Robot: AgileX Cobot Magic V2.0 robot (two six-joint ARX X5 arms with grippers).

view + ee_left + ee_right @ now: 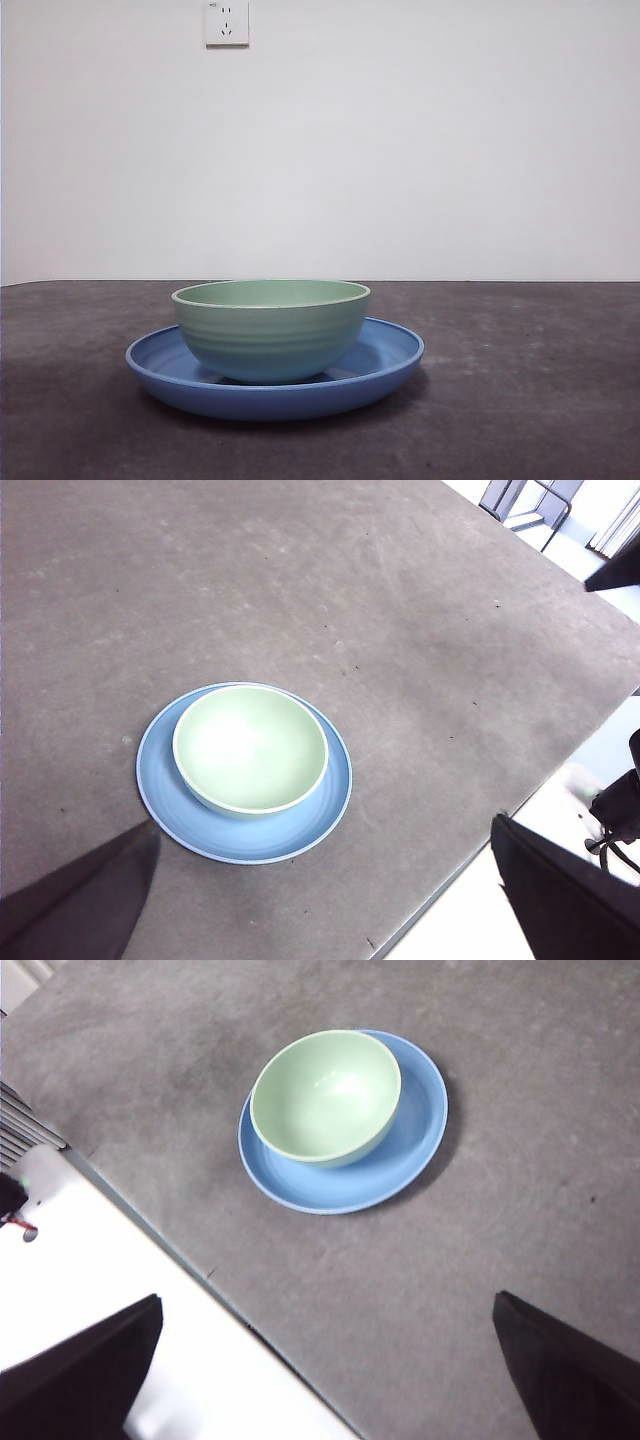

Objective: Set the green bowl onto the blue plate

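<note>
The pale green bowl (270, 325) stands upright and empty inside the blue plate (395, 352), a little left of the plate's centre in the front view. Both wrist views look down on the pair from a distance: the green bowl (250, 748) on the blue plate (310, 825), and the green bowl (325, 1095) on the blue plate (415, 1130). My left gripper (320, 900) is open and high above the table, with nothing between its jaws. High up as well, my right gripper (330, 1370) is open and holds nothing. No arm shows in the front view.
The dark grey table (520, 380) spreads wide around the plate. Its edge (150, 1230) runs close to the plate in the right wrist view, with white floor beyond. A wall socket (227, 22) sits on the white back wall.
</note>
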